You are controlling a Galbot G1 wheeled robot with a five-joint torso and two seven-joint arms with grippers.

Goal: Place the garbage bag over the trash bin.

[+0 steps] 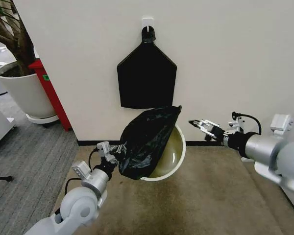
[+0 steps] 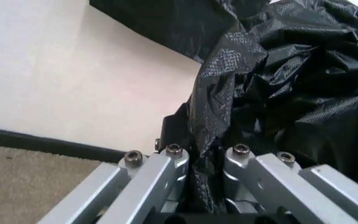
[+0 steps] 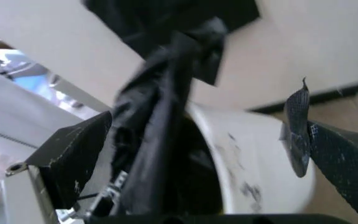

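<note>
**Bag pinched at one side, mouth not yet over the rim**

Between the fingers of the left gripper (image 2: 207,186) a fold of the garbage bag (image 1: 146,142) is clamped tight; the left wrist view shows black plastic squeezed into the narrow gap between the two metal fingers. From that pinch the bag rises in a crumpled, glossy bunch that hangs over the left part of the trash bin (image 1: 175,155), covering that side of the rim while the right side of the rim and much of the pale inside wall lie bare. The bin itself stands upright on the carpet, its mouth facing up, close to the wall.

To the right of the bin, apart from it, hovers the right gripper (image 1: 198,124), fingers spread wide and holding nothing; its wrist view looks between them at the bag and the bin's white wall.

Judging from this, the bag is bunched rather than opened, so the step likely calls for the free gripper to take the opposite edge of the bag's mouth and draw it across to the bare side of the rim. Pulling hard on thin plastic risks tearing it or dragging the light bin along.

On the wall above hangs a flat black bundle (image 1: 146,76), no part of this work.
</note>
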